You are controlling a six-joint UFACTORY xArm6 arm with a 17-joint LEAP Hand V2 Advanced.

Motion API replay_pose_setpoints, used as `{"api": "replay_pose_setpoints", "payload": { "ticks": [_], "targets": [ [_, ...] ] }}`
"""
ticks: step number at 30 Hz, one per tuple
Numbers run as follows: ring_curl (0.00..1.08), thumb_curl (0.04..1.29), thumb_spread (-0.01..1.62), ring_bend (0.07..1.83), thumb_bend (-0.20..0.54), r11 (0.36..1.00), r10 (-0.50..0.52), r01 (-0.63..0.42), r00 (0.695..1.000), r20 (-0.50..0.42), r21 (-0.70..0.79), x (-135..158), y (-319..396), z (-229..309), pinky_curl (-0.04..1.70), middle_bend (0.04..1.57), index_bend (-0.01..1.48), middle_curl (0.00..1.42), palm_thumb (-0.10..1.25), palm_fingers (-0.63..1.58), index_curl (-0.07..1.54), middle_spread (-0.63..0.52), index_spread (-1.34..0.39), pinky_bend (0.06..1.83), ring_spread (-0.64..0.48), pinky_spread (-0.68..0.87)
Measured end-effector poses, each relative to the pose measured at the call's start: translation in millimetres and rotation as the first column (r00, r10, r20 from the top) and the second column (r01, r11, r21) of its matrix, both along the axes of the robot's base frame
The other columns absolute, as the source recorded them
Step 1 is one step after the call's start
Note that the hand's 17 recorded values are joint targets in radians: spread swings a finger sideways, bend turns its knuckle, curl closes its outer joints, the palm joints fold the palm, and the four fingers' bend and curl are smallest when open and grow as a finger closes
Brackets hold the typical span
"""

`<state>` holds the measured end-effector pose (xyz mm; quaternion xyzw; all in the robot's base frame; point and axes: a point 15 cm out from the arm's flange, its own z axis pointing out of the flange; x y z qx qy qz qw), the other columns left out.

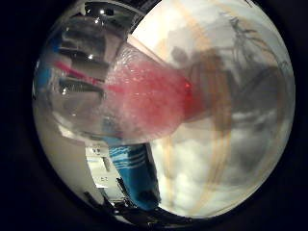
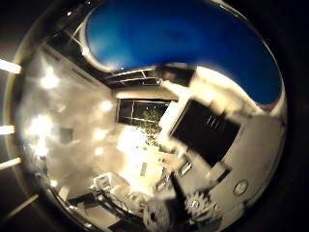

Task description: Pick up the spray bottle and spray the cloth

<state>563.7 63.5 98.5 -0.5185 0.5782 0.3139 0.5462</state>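
Note:
The spray bottle [image 1: 120, 96] is clear, with a red tube and a reddish tint inside, and it fills much of the little finger side view, close against my palm. A broad blue rounded part [image 2: 183, 43] looms close in the thumb side view; whether it is the bottle's head I cannot tell. Parts of my right hand [image 2: 207, 135], white and black with gears, curl in beside it, so the hand looks shut on the bottle. The cloth [image 1: 137, 173], white with yellow-orange stripes, lies on the white table [image 1: 202, 183] beyond the bottle.
Shadows of the hand and arm fall across the white table's far part [image 1: 250, 96]. Behind it is a room with ceiling lights, a dark window [image 2: 142, 113] and desks with equipment [image 2: 111, 188].

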Motion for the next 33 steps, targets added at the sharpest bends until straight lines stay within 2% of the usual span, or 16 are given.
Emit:
{"api": "replay_pose_setpoints", "payload": {
  "ticks": [1,2,4,8,16,20,26,29,33],
  "targets": [
    [0.54,0.35,0.96,1.14,-0.011,1.0,0.012,-0.011,1.0,-0.011,0.021,1.7,6.0,2.4,0.55,1.08,0.82,0.65,0.76,1.37,0.6,-0.09,-0.3,1.05,-0.19,-0.22],
    [0.58,0.37,0.96,1.24,-0.011,0.999,0.024,-0.023,0.999,-0.031,0.049,1.0,13.5,3.5,0.62,1.17,0.95,0.68,0.8,1.31,0.67,-0.09,-0.28,1.15,-0.19,-0.22],
    [0.62,0.39,0.95,1.32,-0.009,0.996,0.022,-0.019,0.999,-0.042,0.082,4.1,20.4,8.8,0.7,1.25,1.06,0.7,0.87,1.22,0.72,-0.09,-0.25,1.22,-0.19,-0.2],
    [0.67,0.44,0.97,1.4,-0.005,0.994,0.026,-0.024,0.999,-0.019,0.11,12.0,37.1,29.3,0.85,1.35,1.16,0.7,0.98,1.14,0.76,-0.08,-0.21,1.28,-0.19,-0.16],
    [0.7,0.51,1.05,1.43,-0.007,0.995,0.058,-0.065,0.995,0.085,0.082,17.5,41.5,93.2,1.1,1.39,1.19,0.66,1.1,1.12,0.77,-0.06,-0.19,1.2,-0.18,-0.13],
    [0.7,0.54,1.06,1.44,-0.01,0.992,0.125,-0.126,0.984,0.124,0.003,6.4,41.9,127.1,1.2,1.4,1.19,0.65,1.11,1.13,0.77,-0.06,-0.19,1.14,-0.18,-0.12],
    [0.7,0.57,1.08,1.44,-0.011,0.96,0.244,-0.227,0.966,0.089,-0.165,-21.0,36.9,165.1,1.33,1.41,1.19,0.64,1.12,1.14,0.77,-0.06,-0.19,1.08,-0.18,-0.12],
    [0.7,0.58,1.08,1.43,-0.012,0.935,0.278,-0.261,0.96,0.041,-0.239,-34.1,33.0,175.7,1.37,1.41,1.19,0.63,1.11,1.14,0.76,-0.06,-0.19,1.05,-0.18,-0.12],
    [0.7,0.59,1.08,1.43,-0.012,0.868,0.338,-0.322,0.941,-0.027,-0.377,-56.0,29.5,185.1,1.42,1.4,1.19,0.63,1.11,1.14,0.76,-0.05,-0.19,1.03,-0.18,-0.12]
  ]
}}
